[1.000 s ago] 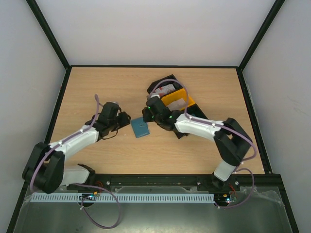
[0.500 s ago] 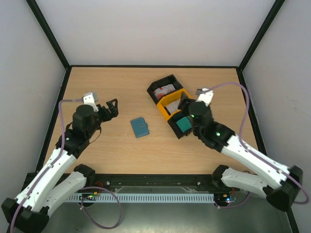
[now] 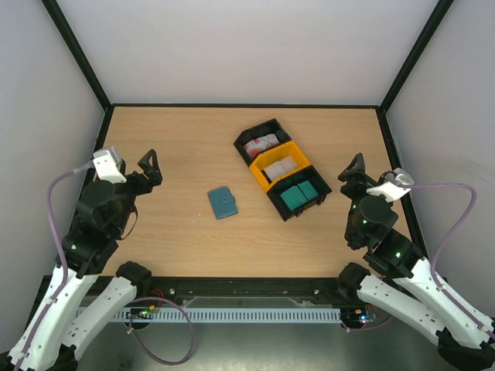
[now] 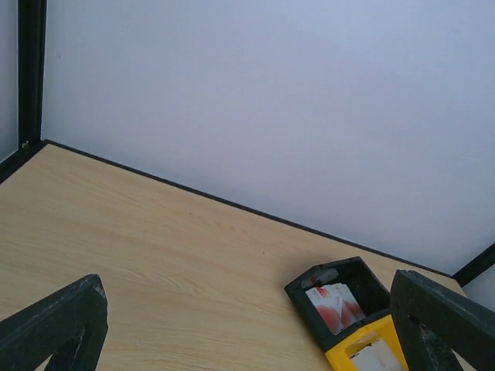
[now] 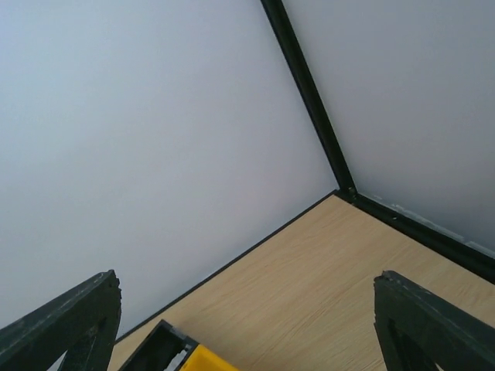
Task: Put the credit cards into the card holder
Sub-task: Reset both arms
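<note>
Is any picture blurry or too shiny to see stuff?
Top view: sharp, evenly lit, no glare on the bins. Left wrist view: clear, fingers just dark shapes against the wooden table. Right wrist view: the same, mostly blank wall.

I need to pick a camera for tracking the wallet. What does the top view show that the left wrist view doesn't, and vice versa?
Only the top view: the closed teal wallet, the teal cards and the right gripper. Only the left wrist view: nothing extra, just a close look between the open fingers of the left gripper. Both: the red-and-white cards in their black bin, and the yellow bin.
</note>
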Robot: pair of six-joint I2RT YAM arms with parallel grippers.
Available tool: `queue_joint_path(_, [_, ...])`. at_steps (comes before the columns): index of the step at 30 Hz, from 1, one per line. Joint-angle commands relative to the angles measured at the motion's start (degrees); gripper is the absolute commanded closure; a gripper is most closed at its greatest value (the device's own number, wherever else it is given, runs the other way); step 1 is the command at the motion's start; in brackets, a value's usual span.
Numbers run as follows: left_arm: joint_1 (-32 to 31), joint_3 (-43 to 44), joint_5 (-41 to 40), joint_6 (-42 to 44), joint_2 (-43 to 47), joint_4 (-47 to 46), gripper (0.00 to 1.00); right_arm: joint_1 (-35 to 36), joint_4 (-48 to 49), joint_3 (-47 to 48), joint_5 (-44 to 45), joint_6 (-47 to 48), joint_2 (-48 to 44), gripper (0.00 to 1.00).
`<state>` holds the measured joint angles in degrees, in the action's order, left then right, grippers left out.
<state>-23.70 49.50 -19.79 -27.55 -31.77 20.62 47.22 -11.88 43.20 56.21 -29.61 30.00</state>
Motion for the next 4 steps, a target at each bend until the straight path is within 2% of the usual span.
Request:
queue_joint_path(1, [0.3, 0.4, -2.1, 2.6, 0.9, 1.5, 0.0, 0.1, -3.2, -1.0, 4.0, -2.5, -1.6, 0.13])
queue_joint_path(4, [0.3, 0.3, -2.2, 1.5, 0.6, 2.0, 0.0, 0.0, -1.6, -1.2, 2.4, -2.3, -1.8, 0.13])
